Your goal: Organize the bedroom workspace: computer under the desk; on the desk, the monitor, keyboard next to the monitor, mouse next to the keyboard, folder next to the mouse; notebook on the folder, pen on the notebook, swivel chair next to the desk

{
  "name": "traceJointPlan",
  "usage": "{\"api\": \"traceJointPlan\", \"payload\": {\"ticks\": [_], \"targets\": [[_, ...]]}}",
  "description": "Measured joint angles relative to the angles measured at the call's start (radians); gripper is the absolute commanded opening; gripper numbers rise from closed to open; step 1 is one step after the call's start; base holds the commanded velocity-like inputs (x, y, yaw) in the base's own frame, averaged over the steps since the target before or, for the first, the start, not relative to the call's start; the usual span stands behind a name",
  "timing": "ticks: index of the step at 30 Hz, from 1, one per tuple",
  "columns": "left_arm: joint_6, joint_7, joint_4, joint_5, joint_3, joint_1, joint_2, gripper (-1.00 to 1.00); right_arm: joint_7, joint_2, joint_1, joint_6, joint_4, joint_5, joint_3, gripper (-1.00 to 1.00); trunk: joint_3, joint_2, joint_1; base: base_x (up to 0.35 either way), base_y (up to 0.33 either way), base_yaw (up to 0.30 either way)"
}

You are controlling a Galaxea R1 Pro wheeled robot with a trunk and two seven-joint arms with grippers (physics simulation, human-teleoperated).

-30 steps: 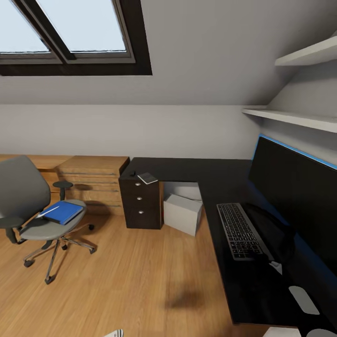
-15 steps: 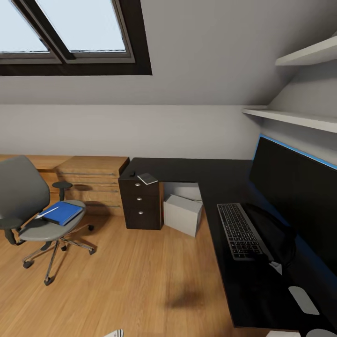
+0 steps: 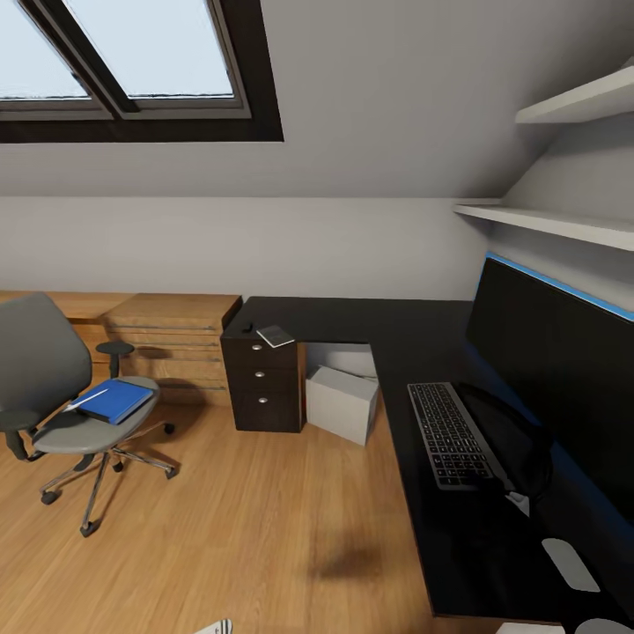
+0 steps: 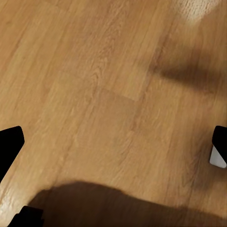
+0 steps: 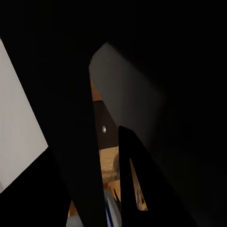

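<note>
1. Head view gives us the black L-shaped desk point(image 3: 352, 319) as the largest thing, running along the far wall and down the right side of the room over the wooden floor point(image 3: 229, 537).
2. Next we see the monitor point(image 3: 555, 370), a wide black screen with a blue upper edge, standing on the right arm of the desk.
3. The swivel chair point(image 3: 53, 396) stands on the floor at the left, well apart from the desk, its grey seat facing the room.
4. The computer point(image 3: 342, 401), a pale box, sits on the floor under the desk, just beside the dark drawer unit point(image 3: 264, 383).
5. The keyboard point(image 3: 449, 433) lies on the desk in front of the monitor.
6. The blue folder point(image 3: 114, 400) lies on the chair seat, with a thin white pen point(image 3: 86, 399) on it, we think.
7. A small notebook point(image 3: 276, 335) lies on the desk corner above the drawer unit.
8. The mouse point(image 3: 571, 563), small and black, lies on the desk corner, beside the notebook.
9. In the left wrist view we see the left gripper point(image 4: 116, 146) with its dark fingertips point(image 4: 10, 144) spread wide over bare floor, grasping nothing.
10. In the right wrist view dark shapes crowd the frame; we cannot tell whether the right gripper is released or clenched.
</note>
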Motion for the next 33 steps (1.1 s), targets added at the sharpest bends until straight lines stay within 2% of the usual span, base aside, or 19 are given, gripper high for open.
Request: {"api": "traceJointPlan", "payload": {"ticks": [10, 25, 33], "targets": [[-0.001, 0.000, 0.000, 0.003, 0.001, 0.000, -0.001, 1.00, 0.001, 0.000, 0.000, 0.000, 0.000, 0.000, 0.000, -1.00, 0.000, 0.000, 0.000, 0.000, -0.001, 0.000], [-0.001, 0.000, 0.000, 0.005, 0.002, 0.000, -0.002, 1.00, 0.035, 0.000, 0.000, -0.001, 0.001, 0.003, -0.004, -1.00, -0.047, -0.105, 0.057, 0.000, 0.000, 0.000], [-0.001, 0.000, -0.001, 0.005, 0.002, 0.000, -0.002, 1.00, 0.035, 0.000, 0.000, -0.001, 0.000, 0.004, -0.004, -1.00, -0.047, -0.105, 0.058, 0.000, 0.000, 0.000]]}}
